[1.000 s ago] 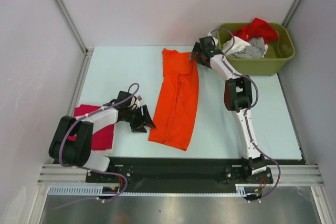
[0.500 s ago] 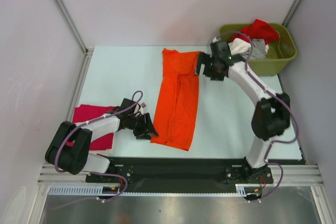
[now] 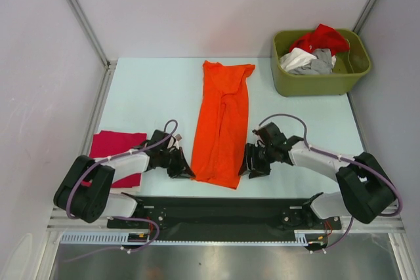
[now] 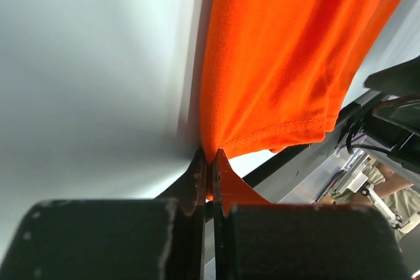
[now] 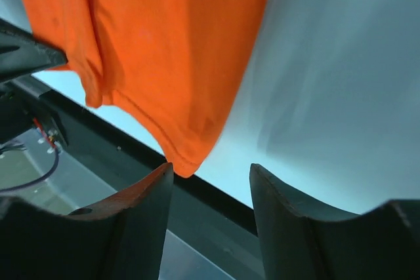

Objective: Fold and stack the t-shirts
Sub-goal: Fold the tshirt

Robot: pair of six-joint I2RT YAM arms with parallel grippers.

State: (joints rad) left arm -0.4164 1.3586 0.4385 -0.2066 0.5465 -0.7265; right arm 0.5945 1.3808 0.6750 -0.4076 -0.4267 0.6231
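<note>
A large orange t-shirt (image 3: 222, 122) lies folded lengthwise down the middle of the table, collar end far. My left gripper (image 3: 186, 169) sits at its near-left corner, shut on the orange hem (image 4: 211, 162). At the near-right corner is my right gripper (image 3: 248, 162), open; the shirt's hem corner (image 5: 184, 162) lies just ahead of its left finger, unclamped, with my right gripper (image 5: 210, 176) showing bare table between its fingers. A folded magenta-red t-shirt (image 3: 111, 143) lies at the near left, partly under the left arm. Red (image 3: 321, 36), white (image 3: 296, 60) and grey (image 3: 319, 63) tees fill the bin.
The olive-green bin (image 3: 315, 84) stands at the far right corner. The black front rail (image 3: 216, 204) runs just behind both grippers at the table's near edge. Bare table shows either side of the orange shirt.
The right arm has swung from the shirt's far end by the bin down to its near-right corner, jaws narrowing. The left gripper has closed on the near-left hem corner.
</note>
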